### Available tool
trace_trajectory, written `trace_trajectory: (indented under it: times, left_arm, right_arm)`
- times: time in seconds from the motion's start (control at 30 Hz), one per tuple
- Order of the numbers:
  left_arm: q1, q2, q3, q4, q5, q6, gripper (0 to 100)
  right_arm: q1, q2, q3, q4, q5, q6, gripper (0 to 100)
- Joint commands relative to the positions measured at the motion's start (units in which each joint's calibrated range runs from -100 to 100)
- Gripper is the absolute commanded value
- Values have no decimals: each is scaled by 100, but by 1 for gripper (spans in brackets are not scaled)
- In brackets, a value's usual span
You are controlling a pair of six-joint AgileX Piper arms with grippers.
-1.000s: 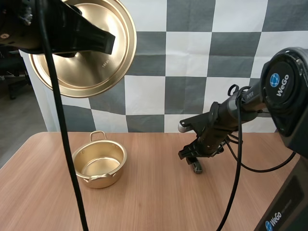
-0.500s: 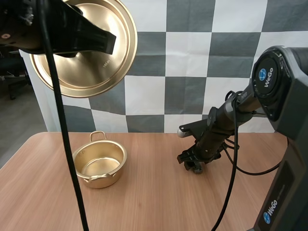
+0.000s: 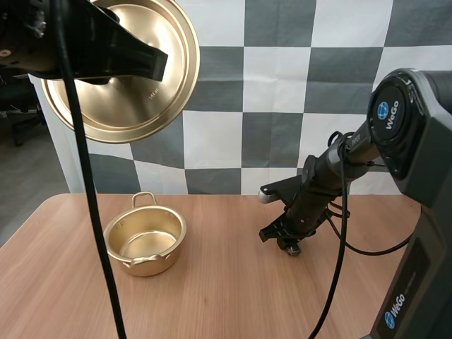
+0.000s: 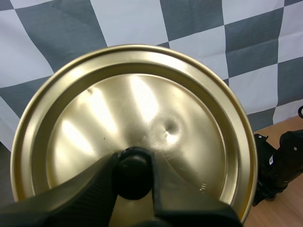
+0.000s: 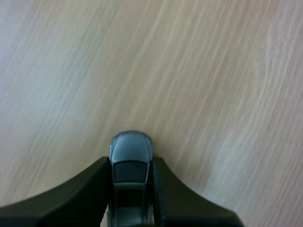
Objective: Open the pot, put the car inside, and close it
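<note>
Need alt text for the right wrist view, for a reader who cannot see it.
The right gripper pinches a small grey toy car between its two black fingers, with the car's front end pointing away from the camera. Under it lies the light wooden table.

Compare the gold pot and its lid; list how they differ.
The gold metal pot stands upright on the wooden table; the gold metal lid hangs tilted in the air, its black knob pinched by the left pincer. The pot is deep with loop handles; the lid is a shallow disc. Both are shiny and round.
</note>
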Motion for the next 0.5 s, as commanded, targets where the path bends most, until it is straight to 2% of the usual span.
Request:
trace_trajectory:
  times: [0.0,0.17,0.27,0.33,0.47]
  left_arm:
    - [3,-53,-2,10,0,1,0]
    - [3,-365,-36,75,0,1,0]
    - [3,-726,-130,432,0,10,0]
    - [3,-943,-164,715,0,10,0]
    - [3,-1448,-174,1145,0,10,0]
  right_arm:
    - [2,-466,-470,247,955,-208,0]
    - [2,-1510,-1596,1344,3497,-1276,0]
    - [2,-2070,-2082,2073,4874,-1777,0]
    - [2,-2330,-2337,2412,5507,-1963,0]
    - [27,-2396,-2775,2900,5623,-2233,0]
